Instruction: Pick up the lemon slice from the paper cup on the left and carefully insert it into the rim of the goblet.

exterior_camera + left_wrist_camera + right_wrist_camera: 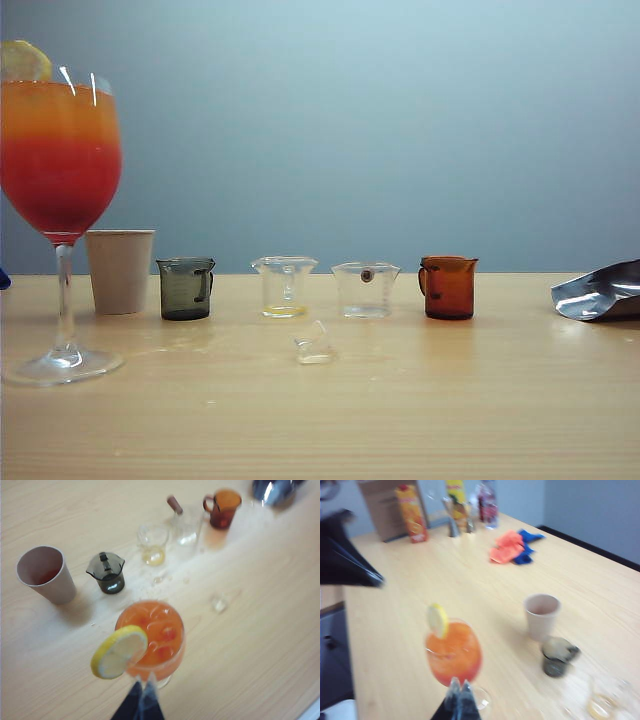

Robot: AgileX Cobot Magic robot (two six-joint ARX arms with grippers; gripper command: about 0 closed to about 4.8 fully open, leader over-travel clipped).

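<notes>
Four small beakers [186, 288], metal scoop [600, 292], perhaps juice cartons [411, 513].

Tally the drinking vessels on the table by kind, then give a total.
Goblet, lemon slice on its rim: 1
Paper cup: 1
Dark grey-green beaker: 1
Clear beakers: 2
Orange-brown beaker: 1
Total: 6

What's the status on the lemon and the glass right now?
Left gripper shut, empty, above goblet. Right gripper shut, empty, also nearby. Lemon slice seated on goblet rim. Paper cup has some reddish liquid in it. Nothing in the way.
</notes>
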